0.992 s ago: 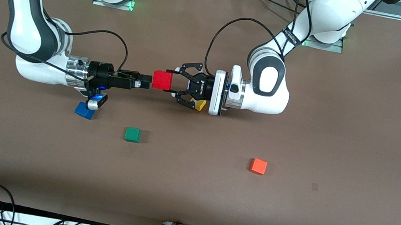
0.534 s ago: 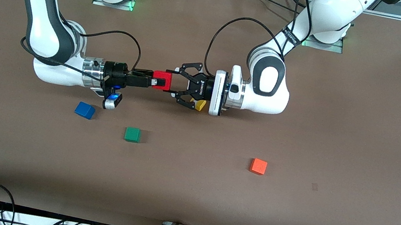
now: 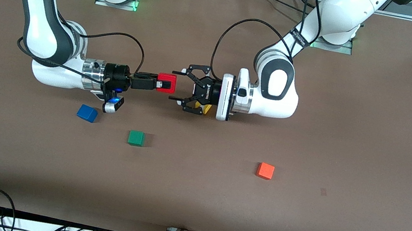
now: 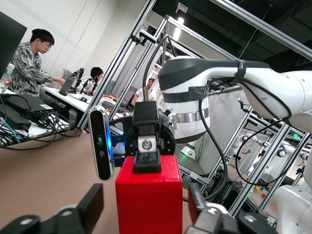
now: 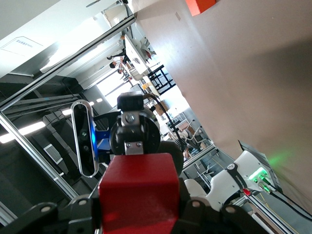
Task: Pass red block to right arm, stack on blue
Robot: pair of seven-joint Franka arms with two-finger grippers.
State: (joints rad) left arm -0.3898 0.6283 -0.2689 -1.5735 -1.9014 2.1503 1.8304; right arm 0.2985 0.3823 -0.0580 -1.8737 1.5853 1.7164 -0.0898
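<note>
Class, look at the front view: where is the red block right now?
The red block is up in the air over the table's middle, clamped in the right gripper, with the opened left gripper just beside it.

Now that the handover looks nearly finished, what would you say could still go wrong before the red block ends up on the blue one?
The right gripper grips the red block in the air, so it may tilt or slip on the way. The open left gripper sits close beside the block; withdrawing carelessly could knock it. The blue block lies close under the right wrist, with the green block nearby, so lowering could nudge it.
</note>
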